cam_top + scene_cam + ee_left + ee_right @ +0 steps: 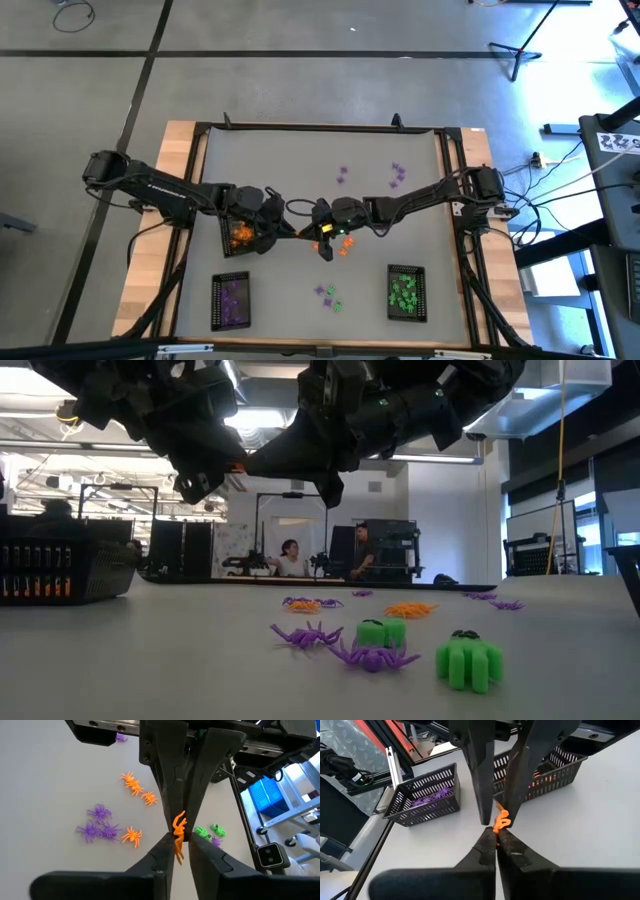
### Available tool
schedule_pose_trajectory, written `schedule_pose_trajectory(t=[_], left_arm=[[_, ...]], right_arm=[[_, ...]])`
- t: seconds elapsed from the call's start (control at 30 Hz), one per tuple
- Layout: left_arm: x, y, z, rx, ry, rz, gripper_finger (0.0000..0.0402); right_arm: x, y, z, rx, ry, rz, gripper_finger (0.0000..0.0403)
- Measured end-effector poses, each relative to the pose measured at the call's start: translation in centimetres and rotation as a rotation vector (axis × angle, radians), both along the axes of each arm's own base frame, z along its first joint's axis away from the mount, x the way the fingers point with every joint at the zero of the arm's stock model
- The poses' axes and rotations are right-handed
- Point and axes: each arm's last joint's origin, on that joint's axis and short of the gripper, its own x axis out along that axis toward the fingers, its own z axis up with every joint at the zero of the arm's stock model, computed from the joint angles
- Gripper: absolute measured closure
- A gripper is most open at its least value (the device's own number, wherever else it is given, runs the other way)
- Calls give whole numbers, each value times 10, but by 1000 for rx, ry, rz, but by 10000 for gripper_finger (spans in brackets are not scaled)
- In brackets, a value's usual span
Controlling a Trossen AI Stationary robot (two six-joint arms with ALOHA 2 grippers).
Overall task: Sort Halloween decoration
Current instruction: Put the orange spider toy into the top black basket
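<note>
the pale grey surface (300,170) sits inside a black frame, with an open workshop beyond where two people sit at desks. nearest the low camera lie small green blocky plastic trinkets (468,658) and purple plastic spiders (305,633), loose and well apart from any tray. farther in, both arms meet over the middle: the left gripper (179,837) is closing on a small orange plastic spider (178,832), and the right gripper (496,839), fingers pressed together, pinches the same orange spider (501,820) from the opposite side, above the surface.

the risk, as i judge it, is the shared hold about to begin: if either lets go unevenly, the light trinket could spring off and land among the purple ones, or the fingertips could knock together. the black mesh tray holding orange pieces (240,235) sits just beside the left gripper, so its wall could be clipped on the way over.

the far half of the surface is largely open, with a few purple pieces (398,172) scattered; the purple-filled tray (231,300) and green-filled tray (406,292) line the near edge.
</note>
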Motion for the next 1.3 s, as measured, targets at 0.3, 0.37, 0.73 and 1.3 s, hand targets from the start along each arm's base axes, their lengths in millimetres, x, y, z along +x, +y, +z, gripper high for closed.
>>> schedule_pose_trajectory(t=[0.3, 0.37, 0.73, 1.3], left_arm=[[-1, 0, -1, 0, 13, 1, 399], [-1, 0, -1, -1, 20, 1, 400], [-6, 6, -5, -70, 96, -38, 401], [-95, 30, 12, -113, 493, 235, 401]], right_arm=[[0, 0, 0, -10, 0, -13, 403], [0, 0, 0, -18, -1, -14, 403], [0, -1, -1, -11, 4, 7, 291], [-4, -1, -10, -28, 100, -11, 215]])
